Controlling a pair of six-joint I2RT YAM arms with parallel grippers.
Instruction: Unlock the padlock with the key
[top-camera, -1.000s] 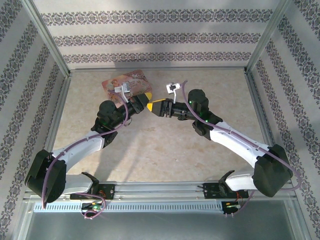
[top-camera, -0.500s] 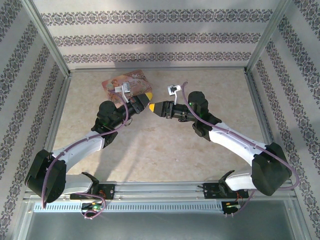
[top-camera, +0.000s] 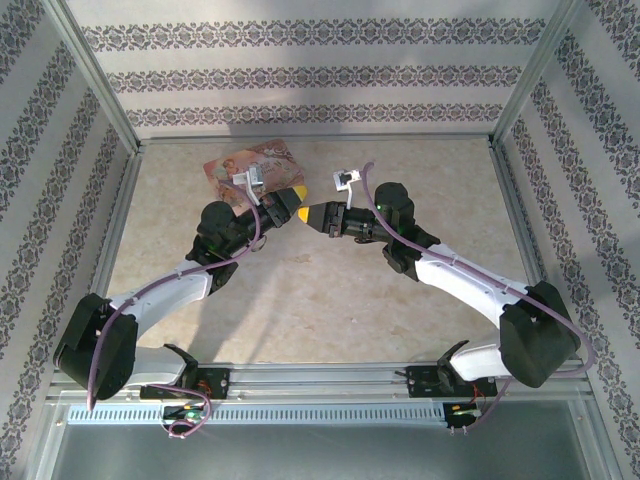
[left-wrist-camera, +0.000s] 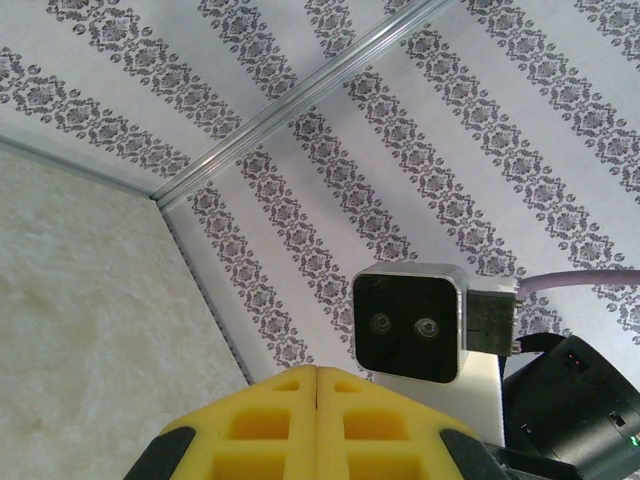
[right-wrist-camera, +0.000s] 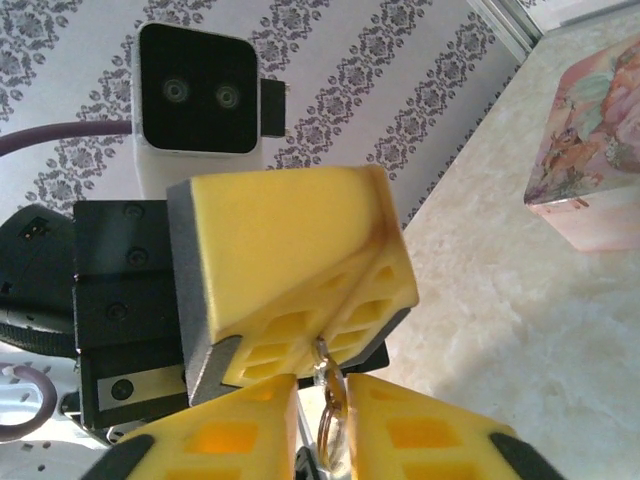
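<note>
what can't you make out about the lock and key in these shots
- padlock: too small to pick out in the top view, where the left gripper and right gripper meet
- metal ring, right wrist view: cut off by the bottom edge between the right gripper's pads; key or lock part, unclear
- metal bit, same view: mostly buried between the left gripper's shut pads

Around me stand white walls (top-camera: 320, 60) striped with dark floral bands, framed by aluminium rails (top-camera: 97, 80), enclosing my beige marbled bench (top-camera: 300, 300).
</note>
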